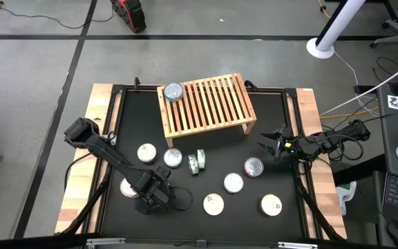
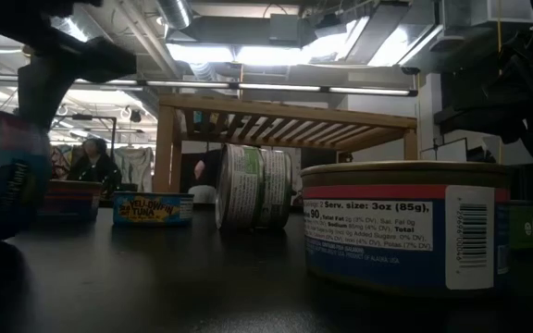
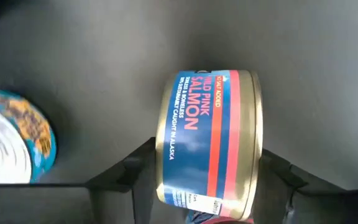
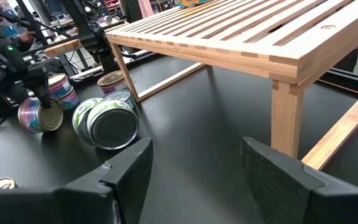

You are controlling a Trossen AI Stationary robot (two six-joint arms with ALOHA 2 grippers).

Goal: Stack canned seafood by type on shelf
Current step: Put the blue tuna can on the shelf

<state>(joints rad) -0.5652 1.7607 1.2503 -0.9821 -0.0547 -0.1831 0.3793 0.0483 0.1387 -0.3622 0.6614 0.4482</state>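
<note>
Canned seafood lies mostly loose on the black desk (image 1: 282, 117), with one silver-lidded tin (image 1: 174, 91) already on the shelf (image 1: 209, 104), at its back left corner.

The overhead view shows the spread. Flat tins run from the desk's left side to its front right corner, and a green-labelled pair (image 1: 197, 162) is tipped onto its rims in front of the shelf. That view hides what the left arm has hold of near the front left of the desk.

The left wrist view shows it: the left gripper (image 3: 207, 186) is closed on a salmon tin (image 3: 207, 143), one finger against each flat face. The tin is turned on its side, so its blue and red label faces the camera and its axis runs level from finger to finger. A teal-labelled tin (image 3: 11, 137) sits flat just beside it.

The low view gives labels that the overhead view cannot: a yellowfin tuna tin (image 2: 153, 208) and a red and blue tin (image 2: 405, 227) nearest the camera.

The right gripper (image 4: 194, 168) hovers near the desk's right edge with its fingers spread and nothing between them, facing the shelf's right front leg (image 4: 288, 118).

The shelf's long side follows the desk's back edge, slightly skewed, and its slats run back to front.
</note>
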